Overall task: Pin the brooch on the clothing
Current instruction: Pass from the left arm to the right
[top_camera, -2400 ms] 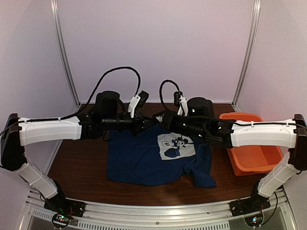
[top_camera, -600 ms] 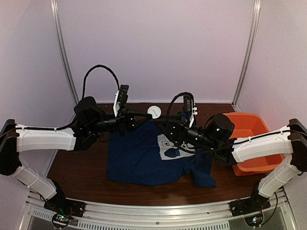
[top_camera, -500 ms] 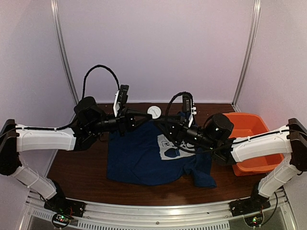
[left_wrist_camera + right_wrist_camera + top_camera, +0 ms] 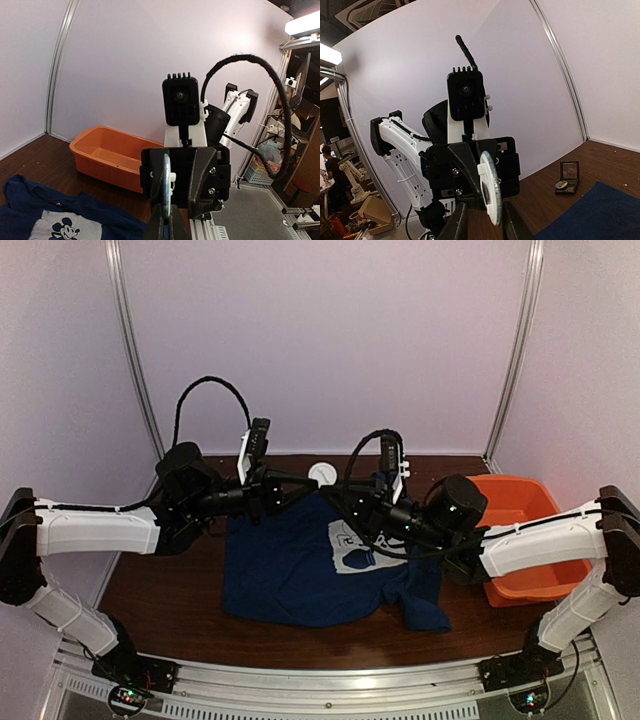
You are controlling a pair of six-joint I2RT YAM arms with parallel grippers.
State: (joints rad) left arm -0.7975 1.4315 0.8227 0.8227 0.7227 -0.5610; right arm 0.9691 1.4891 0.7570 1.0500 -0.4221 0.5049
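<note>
The brooch [image 4: 321, 473], a small round disc with a white back, hangs in the air above the far edge of the clothing [image 4: 290, 570], a navy T-shirt with a white mouse print. My left gripper [image 4: 303, 481] is shut on its edge; the left wrist view shows the brooch [image 4: 166, 175] edge-on, clamped at the left gripper [image 4: 165, 222]. My right gripper [image 4: 337, 497] faces it from the right. In the right wrist view the brooch [image 4: 491, 192] stands between the fingers of the right gripper [image 4: 485, 209], whose jaws are still apart with a gap beside the disc.
An orange tub [image 4: 520, 540] stands at the table's right side, also seen as the tub [image 4: 110, 155] behind the right gripper. A small black hinged box [image 4: 567, 177] lies open on the brown table beyond the shirt [image 4: 605, 215]. Pale walls close in on three sides.
Both arms have drawn back from over the shirt and risen to face each other. In the last half second the right gripper edged closer round the brooch, its jaws narrowing.
</note>
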